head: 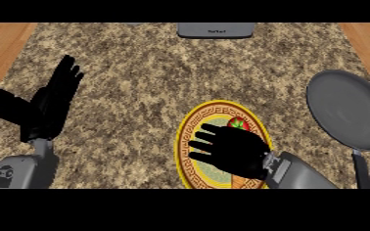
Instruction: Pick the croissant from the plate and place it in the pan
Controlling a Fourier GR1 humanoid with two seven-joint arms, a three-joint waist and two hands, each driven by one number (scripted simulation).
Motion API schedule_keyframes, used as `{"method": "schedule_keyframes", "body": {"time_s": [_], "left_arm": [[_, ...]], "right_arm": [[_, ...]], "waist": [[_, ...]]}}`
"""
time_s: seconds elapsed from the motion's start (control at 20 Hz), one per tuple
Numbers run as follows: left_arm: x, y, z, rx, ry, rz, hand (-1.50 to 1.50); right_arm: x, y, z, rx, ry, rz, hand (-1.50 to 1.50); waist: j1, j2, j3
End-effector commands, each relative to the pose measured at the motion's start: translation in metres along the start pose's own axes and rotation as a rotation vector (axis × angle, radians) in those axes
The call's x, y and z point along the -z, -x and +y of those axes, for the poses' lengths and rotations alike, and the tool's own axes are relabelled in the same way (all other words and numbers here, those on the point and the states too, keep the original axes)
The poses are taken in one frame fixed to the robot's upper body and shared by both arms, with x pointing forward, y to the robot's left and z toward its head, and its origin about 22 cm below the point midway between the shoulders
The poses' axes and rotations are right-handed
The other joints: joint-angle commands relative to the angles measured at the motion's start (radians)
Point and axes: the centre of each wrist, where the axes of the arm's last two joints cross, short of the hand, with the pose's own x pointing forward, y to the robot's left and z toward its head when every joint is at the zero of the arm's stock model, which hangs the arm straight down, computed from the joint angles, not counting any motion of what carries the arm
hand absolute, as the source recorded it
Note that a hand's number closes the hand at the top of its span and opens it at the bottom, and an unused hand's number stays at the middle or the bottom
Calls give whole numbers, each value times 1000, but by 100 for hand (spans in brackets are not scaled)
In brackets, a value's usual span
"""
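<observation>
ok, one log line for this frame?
right hand: open over plate | croissant: on plate | pan: right | left hand: resting

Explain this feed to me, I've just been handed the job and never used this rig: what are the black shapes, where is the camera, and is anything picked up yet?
The camera sits at the robot's head, looking steeply down at a granite counter. The black shapes are its two hands on grey forearms. The left hand rests open near the left edge, fingers up. The right hand is spread over a yellow patterned plate, hiding most of what lies on it. A small red and green item shows beyond the fingers, and an orange-brown bit, perhaps the croissant, under the wrist. Nothing looks held yet. The grey pan waits at the right. A grey object sits at the far edge.
</observation>
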Motion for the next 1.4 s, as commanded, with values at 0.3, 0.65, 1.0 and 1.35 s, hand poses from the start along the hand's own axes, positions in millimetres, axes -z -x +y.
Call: {"method": "schedule_keyframes", "body": {"time_s": [0.3, 0.65, 1.0, 1.35], "left_arm": [[5, 8, -6, 9, -20, -21, 0], [5, 13, -12, -10, -4, -5, 0], [-21, 1, -20, -16, 6, -1, 0], [-5, -2, 0, 11, 8, -14, 0]], "right_arm": [[18, 13, 19, 37, -6, -18, -150], [49, 7, 22, 53, -41, -31, -150], [65, -2, 53, 13, 3, -145, 150], [57, 20, 47, 87, 30, -174, 150]], "waist": [[-3, 0, 0], [-2, 1, 0], [4, 0, 0], [1, 0, 0]]}}
